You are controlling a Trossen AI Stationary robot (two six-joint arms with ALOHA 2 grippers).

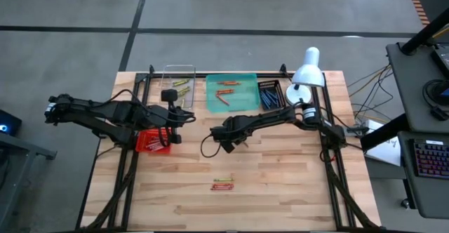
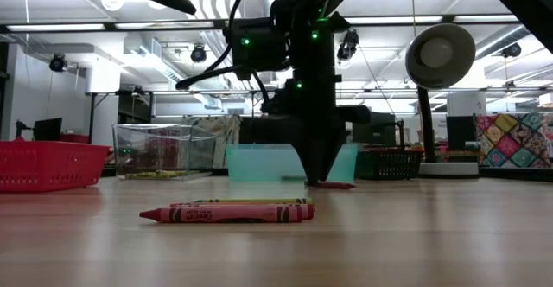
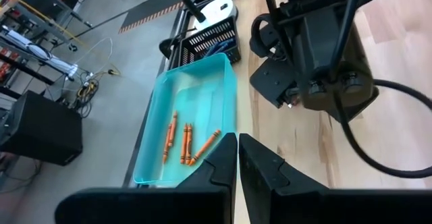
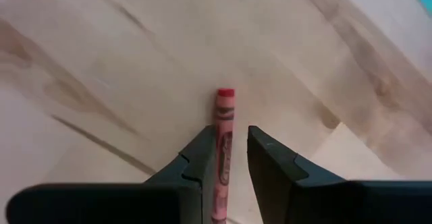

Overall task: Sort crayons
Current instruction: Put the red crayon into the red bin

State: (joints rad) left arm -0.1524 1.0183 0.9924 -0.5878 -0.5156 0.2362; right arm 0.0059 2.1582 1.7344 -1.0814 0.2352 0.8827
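While our right gripper (image 4: 229, 158) is hanging low over the middle of the bench (image 1: 280, 191), its fingers are straddling a red crayon (image 4: 223, 143) lying flat on the wood; the fingers are standing slightly apart, one against the crayon's side, and we cannot tell whether they are already gripping it. In the low view the same crayon (image 2: 333, 184) is showing as a red tip on the bench just beside the gripper's foot. Our left gripper (image 3: 237, 158) is waiting with its fingers pressed together, empty, above the bench to the right of the red basket (image 1: 151, 141). Three more crayons (image 1: 223, 185), two red and one yellow-green, are lying side by side near the front edge. Orange ones (image 3: 183, 140) are resting in the teal tray (image 3: 223, 89), blue ones in the black basket (image 1: 269, 94), and yellow-green ones in the clear box (image 1: 179, 78).
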